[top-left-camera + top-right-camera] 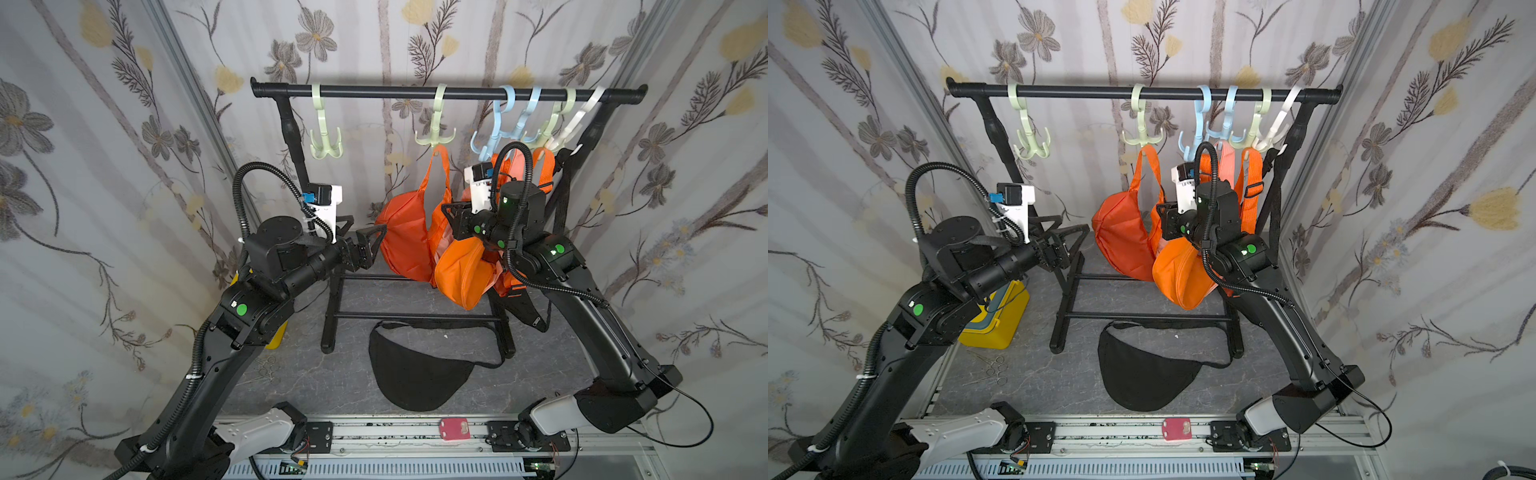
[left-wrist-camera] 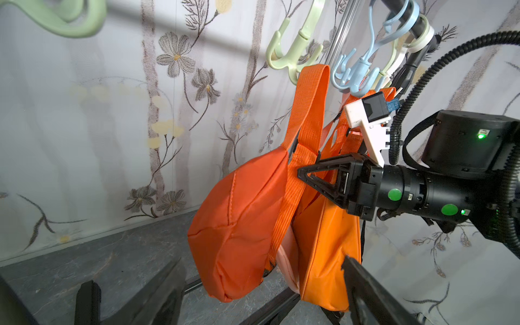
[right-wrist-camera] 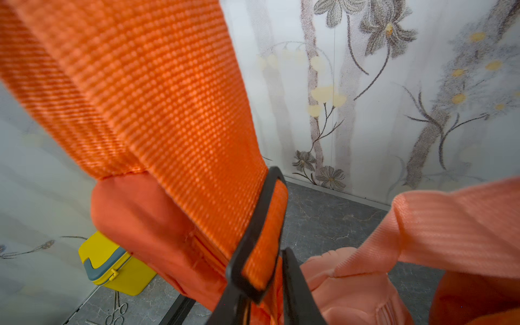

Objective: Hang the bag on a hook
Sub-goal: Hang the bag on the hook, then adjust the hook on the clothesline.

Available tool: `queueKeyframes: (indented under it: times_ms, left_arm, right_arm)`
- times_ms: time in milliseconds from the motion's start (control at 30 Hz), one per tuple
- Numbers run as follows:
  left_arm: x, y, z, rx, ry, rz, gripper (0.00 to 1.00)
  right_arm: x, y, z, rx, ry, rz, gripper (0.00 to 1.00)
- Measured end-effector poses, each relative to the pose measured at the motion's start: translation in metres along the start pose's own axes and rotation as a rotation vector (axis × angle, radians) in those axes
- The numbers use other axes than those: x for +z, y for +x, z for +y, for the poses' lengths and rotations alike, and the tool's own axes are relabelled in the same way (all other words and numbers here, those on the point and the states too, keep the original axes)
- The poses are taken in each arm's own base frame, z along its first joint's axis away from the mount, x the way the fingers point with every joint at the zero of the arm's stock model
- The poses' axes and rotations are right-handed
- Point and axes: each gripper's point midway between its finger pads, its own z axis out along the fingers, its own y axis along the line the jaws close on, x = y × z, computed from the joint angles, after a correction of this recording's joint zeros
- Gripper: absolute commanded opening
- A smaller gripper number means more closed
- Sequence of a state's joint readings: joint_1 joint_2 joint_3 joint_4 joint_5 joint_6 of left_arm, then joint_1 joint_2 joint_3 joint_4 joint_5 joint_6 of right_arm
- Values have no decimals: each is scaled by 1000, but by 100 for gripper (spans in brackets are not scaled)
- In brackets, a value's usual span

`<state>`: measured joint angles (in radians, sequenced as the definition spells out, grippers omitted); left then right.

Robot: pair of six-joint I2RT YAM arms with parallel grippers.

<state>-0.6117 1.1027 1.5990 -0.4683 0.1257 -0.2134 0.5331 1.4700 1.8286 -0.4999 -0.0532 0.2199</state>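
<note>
Already the orange bag (image 1: 405,241) hangs by its strap (image 2: 311,104) from the green hook (image 1: 435,135) near the middle of the rail (image 1: 374,92), so the left gripper (image 1: 360,232) stands spread just beside it, holding nothing; whether the right gripper (image 2: 304,176) pinches the strap, I cannot tell.

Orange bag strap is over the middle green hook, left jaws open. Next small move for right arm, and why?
Probably open the right gripper wide and back it off the strap. The strap already loops over the green hook, the orange bag hangs from it, and the left gripper stands open.
</note>
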Motion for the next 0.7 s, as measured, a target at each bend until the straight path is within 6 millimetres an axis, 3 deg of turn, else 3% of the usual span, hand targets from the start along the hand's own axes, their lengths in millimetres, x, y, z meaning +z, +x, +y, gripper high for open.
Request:
queueKeyframes:
  times_ms: [167, 333, 500, 600, 700]
  left_arm:
    - [-23, 4, 10, 6, -56, -27, 89]
    - [-34, 12, 20, 9, -104, -36, 90]
    - [-38, 26, 34, 12, -161, -29, 93]
    - [-26, 49, 45, -2, -192, 17, 95]
    - [-11, 102, 62, -37, -230, 137, 97]
  right_arm:
    - [-3, 0, -11, 8, 51, -11, 19]
    - [-3, 6, -14, 15, 61, -12, 41]
    - [-13, 14, -5, 24, 23, -25, 43]
    - [-25, 27, 6, 24, -11, -27, 48]
    - [-37, 44, 11, 19, -32, -24, 53]
